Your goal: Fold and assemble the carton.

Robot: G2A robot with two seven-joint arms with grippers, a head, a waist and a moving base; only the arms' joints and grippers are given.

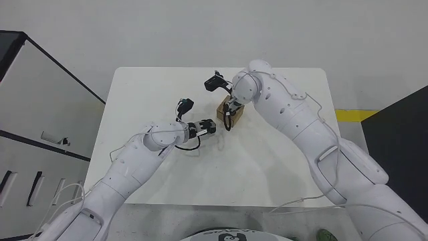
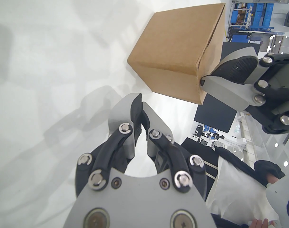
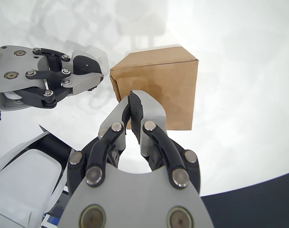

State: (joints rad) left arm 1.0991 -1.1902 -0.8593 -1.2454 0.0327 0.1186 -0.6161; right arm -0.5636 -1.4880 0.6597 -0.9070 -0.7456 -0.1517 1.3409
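Top view: carton (image 1: 221,110) on table (image 1: 281,174); right tool (image 3: 132,97) clenched against it, left tool (image 2: 140,102) clenched beside.

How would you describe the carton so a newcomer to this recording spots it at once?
Start at the white table and look near its middle, toward the far edge. There, by the tips of the left pincer and right pincer, stands a small box-shaped carton. It is plain brown cardboard, unlike the grey-and-black pincers beside it.

Carton (image 3: 163,81) on counter (image 1: 267,167), behind its middle; left tool (image 2: 140,100) just beside at left, right tool (image 3: 131,96) at its top, near the left edge.
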